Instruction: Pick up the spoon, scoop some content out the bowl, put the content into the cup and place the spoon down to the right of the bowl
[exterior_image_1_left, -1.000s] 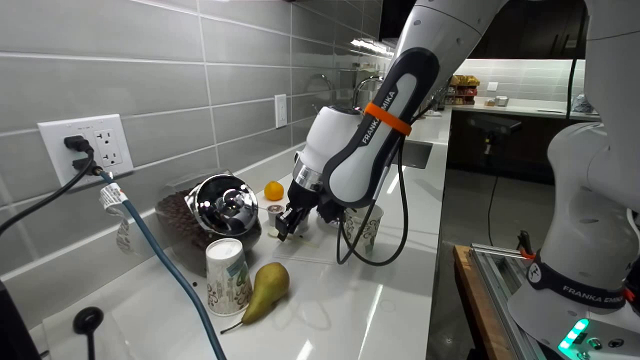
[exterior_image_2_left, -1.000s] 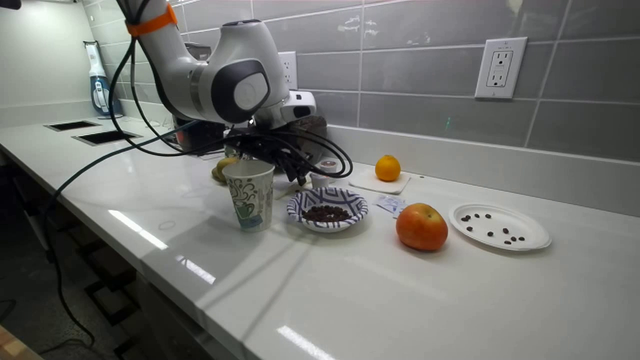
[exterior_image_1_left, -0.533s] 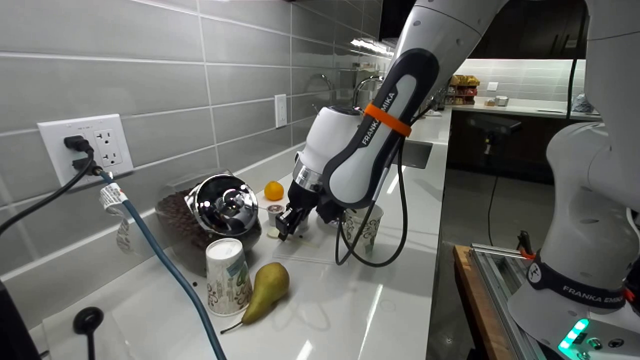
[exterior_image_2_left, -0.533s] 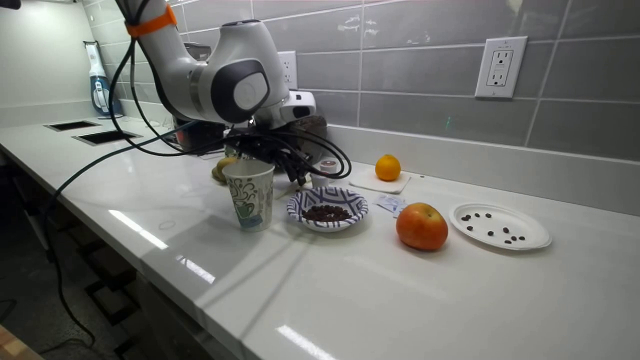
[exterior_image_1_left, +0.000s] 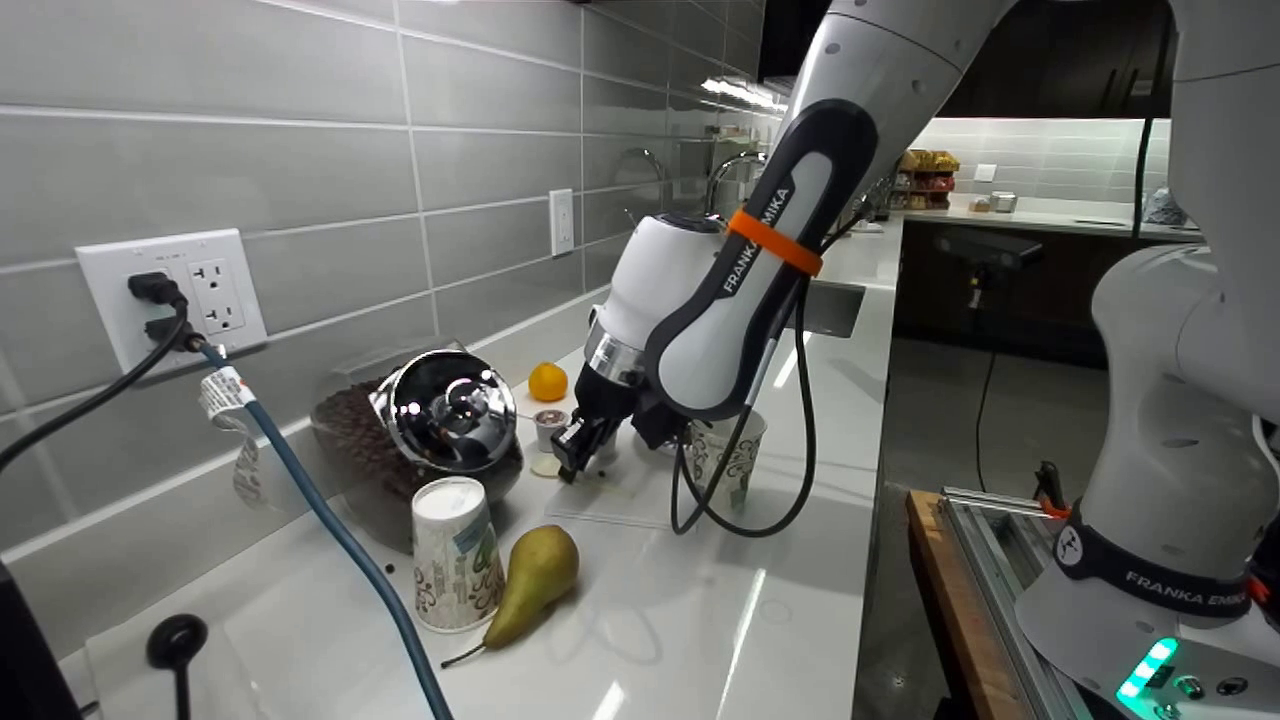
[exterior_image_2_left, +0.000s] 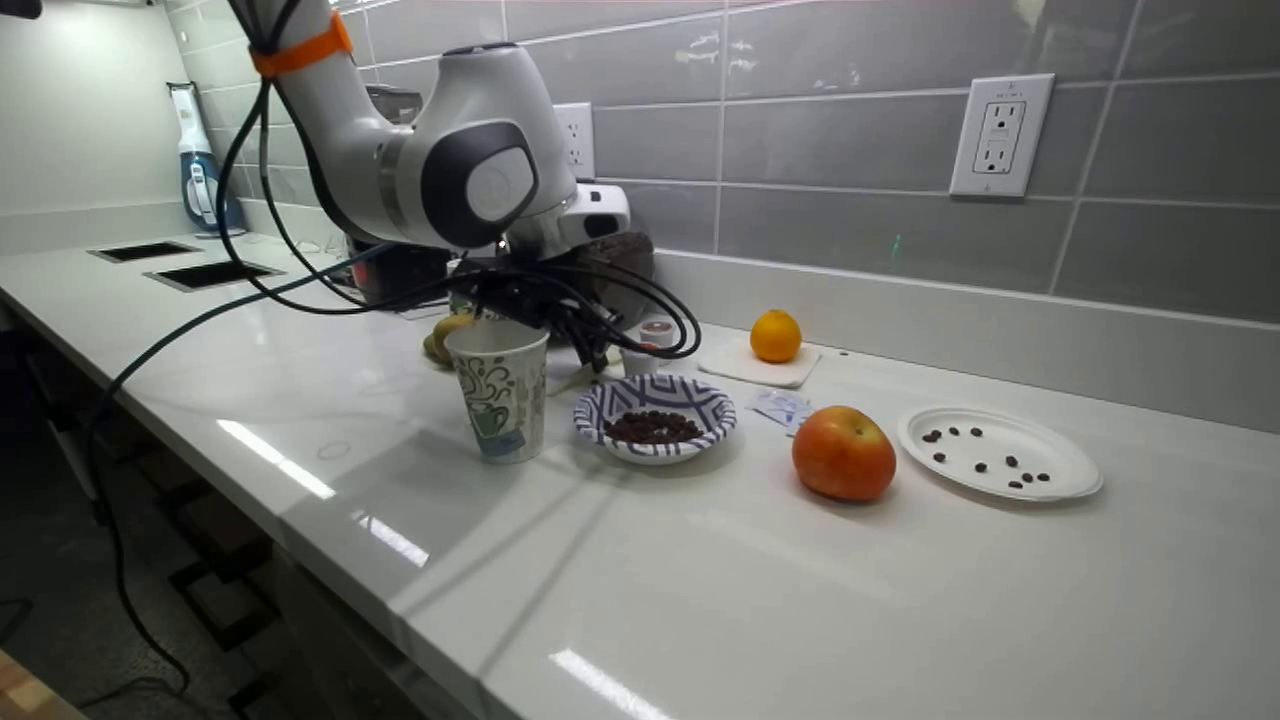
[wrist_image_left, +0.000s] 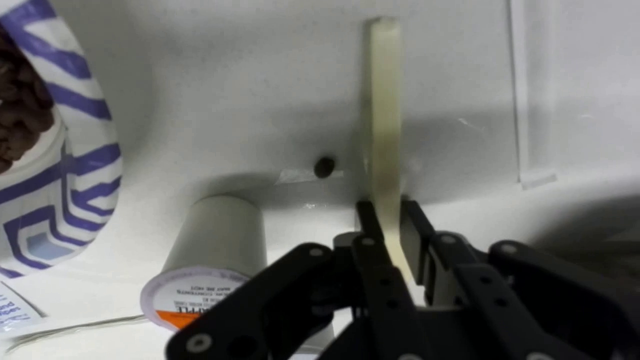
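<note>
The bowl (exterior_image_2_left: 655, 456) is the paper bowl with a blue-purple zigzag pattern, holding dark beans; its rim (wrist_image_left: 95, 155) shows at the left of the wrist view. The pale patterned cup (exterior_image_2_left: 503, 400) stands upright beside it and shows partly behind the arm cables in an exterior view (exterior_image_1_left: 745, 455). The pale spoon (wrist_image_left: 385, 90) lies flat on the counter; its rounded end (exterior_image_1_left: 546, 466) shows in an exterior view. My gripper (wrist_image_left: 388, 205) is down at the counter, its fingers close against both sides of the spoon's handle. The fingertips (exterior_image_1_left: 567, 474) are near the rounded end.
Coffee pods (wrist_image_left: 205, 280) stand close beside the gripper. A single bean (wrist_image_left: 324, 167) lies near the handle. Around are an orange (exterior_image_2_left: 776, 337), an apple (exterior_image_2_left: 845, 455), a plate with beans (exterior_image_2_left: 1060, 455), an upside-down cup (exterior_image_1_left: 455, 560), a pear (exterior_image_1_left: 540, 580) and a steel-lidded jar (exterior_image_1_left: 450, 415).
The arm has shifted only very slightly and the fingertips look closer together than a second ago. The bowl, the cup and the other objects have not moved.
</note>
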